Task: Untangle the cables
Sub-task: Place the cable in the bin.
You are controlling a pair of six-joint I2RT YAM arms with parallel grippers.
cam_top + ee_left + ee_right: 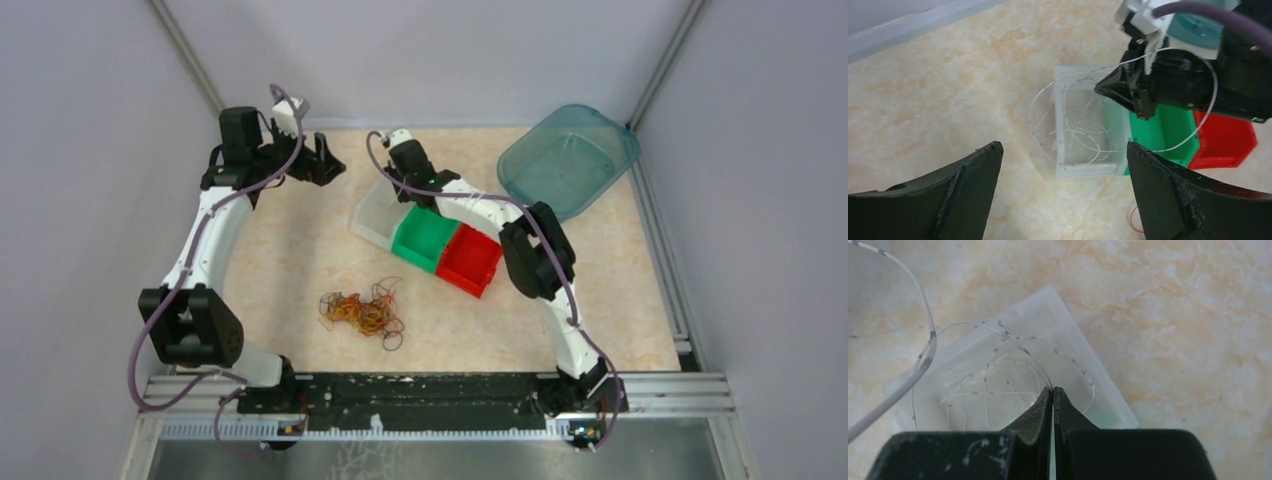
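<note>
The right pincer is closed tight on a white loop directly above the clear bin. This is judged to be the drop position for a separated strand, since other white strands lie inside that bin. The left pincer stands wide and holds nothing. It hovers at the far left of the desk, moving in towards the right pincer. The cables lie in one tangle on the desk near the arm bases, well apart from both pincers. The tangle has no single heading. Its long axis runs roughly left to right in the top view.
</note>
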